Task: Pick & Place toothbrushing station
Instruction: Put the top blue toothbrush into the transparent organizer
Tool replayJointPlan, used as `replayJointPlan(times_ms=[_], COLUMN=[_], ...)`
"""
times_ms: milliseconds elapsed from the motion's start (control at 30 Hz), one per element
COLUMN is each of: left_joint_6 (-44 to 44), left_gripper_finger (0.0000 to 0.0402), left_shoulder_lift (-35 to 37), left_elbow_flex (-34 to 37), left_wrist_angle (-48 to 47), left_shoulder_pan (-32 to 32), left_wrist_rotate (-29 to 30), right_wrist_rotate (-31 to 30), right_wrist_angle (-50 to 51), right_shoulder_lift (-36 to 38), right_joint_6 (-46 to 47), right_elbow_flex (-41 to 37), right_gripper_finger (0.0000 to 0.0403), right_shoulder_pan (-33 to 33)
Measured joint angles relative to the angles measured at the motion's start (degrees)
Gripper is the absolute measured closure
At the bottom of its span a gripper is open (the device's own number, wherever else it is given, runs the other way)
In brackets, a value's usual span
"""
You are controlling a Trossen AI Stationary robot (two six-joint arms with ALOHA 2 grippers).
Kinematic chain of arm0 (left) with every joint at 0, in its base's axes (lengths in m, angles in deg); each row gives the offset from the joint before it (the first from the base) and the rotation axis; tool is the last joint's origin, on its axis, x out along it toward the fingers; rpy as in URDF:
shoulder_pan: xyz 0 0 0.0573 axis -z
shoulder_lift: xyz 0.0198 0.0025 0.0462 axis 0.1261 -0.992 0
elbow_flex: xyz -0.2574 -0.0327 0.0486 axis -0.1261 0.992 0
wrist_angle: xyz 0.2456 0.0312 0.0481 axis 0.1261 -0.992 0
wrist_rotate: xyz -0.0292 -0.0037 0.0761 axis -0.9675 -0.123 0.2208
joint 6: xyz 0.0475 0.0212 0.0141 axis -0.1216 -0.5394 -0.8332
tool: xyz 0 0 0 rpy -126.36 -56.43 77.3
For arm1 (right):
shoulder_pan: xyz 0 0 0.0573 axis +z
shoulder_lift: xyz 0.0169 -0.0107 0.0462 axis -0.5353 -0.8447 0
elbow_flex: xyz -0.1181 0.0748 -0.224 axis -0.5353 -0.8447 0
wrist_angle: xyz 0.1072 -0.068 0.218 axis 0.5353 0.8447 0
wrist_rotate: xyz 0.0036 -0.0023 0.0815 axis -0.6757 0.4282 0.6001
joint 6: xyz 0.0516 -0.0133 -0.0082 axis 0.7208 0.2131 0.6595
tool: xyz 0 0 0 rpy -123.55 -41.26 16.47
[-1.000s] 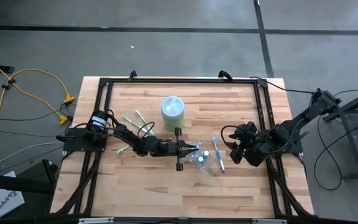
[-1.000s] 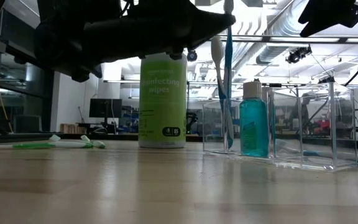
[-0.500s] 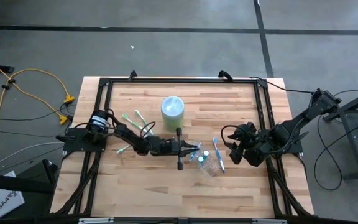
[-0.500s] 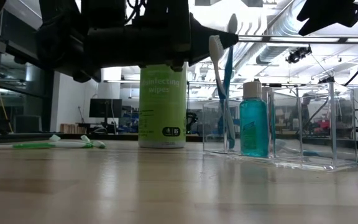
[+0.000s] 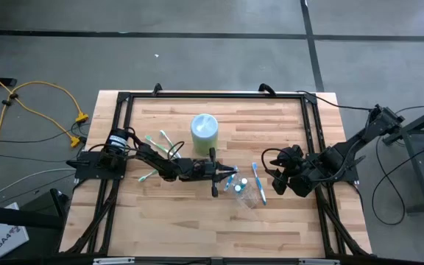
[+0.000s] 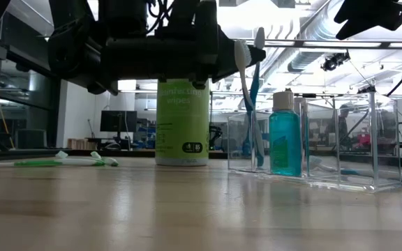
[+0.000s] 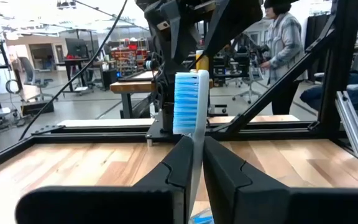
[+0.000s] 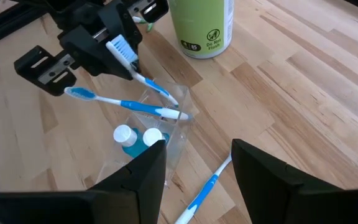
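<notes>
The pale, plank-jointed wooden table (image 5: 197, 221) has a black metal frame along its edges. In the low view, the left arm's dark bulk hides the top of the lime-green cylindrical wipes canister (image 6: 182, 122); its lid shows only from above, pale and round.

The left gripper (image 8: 124, 55) hangs over the table's middle, just beside the clear, thin-walled plastic organiser (image 6: 313, 143). Its two dark fingers are clamped on the white handle of a blue-bristled toothbrush (image 7: 188, 106), bristle head up. In the right wrist view the handle slants down to the organiser's rim; whether its tip touches the rim or sits inside cannot be told. In the left wrist view the fingers cover the lower handle.

The right gripper (image 8: 194, 165) hangs near the organiser on its right side, fingers apart and holding nothing. In the low view, only a dark fragment of an arm shows at the upper right corner.

The organiser stands right of centre, divided into compartments. A second blue-and-white toothbrush (image 8: 126, 104) leans in one of them, head up above the rim. Two small teal bottles with white caps (image 8: 135, 138) stand side by side in it; the low view shows just one clearly.

A third blue-and-white toothbrush (image 8: 202, 190) lies flat on the wood just beside the organiser, its lower end cut off. Green-and-white toothbrushes (image 5: 160, 140) lie scattered near the left arm's base, their number hard to make out.
</notes>
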Motion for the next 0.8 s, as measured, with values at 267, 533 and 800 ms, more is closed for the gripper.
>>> replayJointPlan(times_ms=[267, 533, 800], left_joint_6=[0.9, 1.5, 1.7], left_gripper_finger=[0.0367, 0.0367, 0.0336], left_shoulder_lift=[0.0, 0.0, 0.0], left_elbow_flex=[0.0, 0.0, 0.0], left_wrist_angle=[-0.9, -1.6, -1.5], left_shoulder_pan=[0.0, -0.4, -0.5], left_wrist_rotate=[-2.4, -4.4, -6.5], right_wrist_rotate=[0.0, 0.3, 0.9], right_wrist_angle=[0.0, -0.7, -0.9], right_shoulder_lift=[0.0, 0.0, 0.0], right_joint_6=[0.0, 0.0, 0.0], right_elbow_flex=[0.0, 0.0, 0.0], right_gripper_finger=[0.0229, 0.0229, 0.0229], right_shoulder_pan=[0.0, 0.0, 0.0])
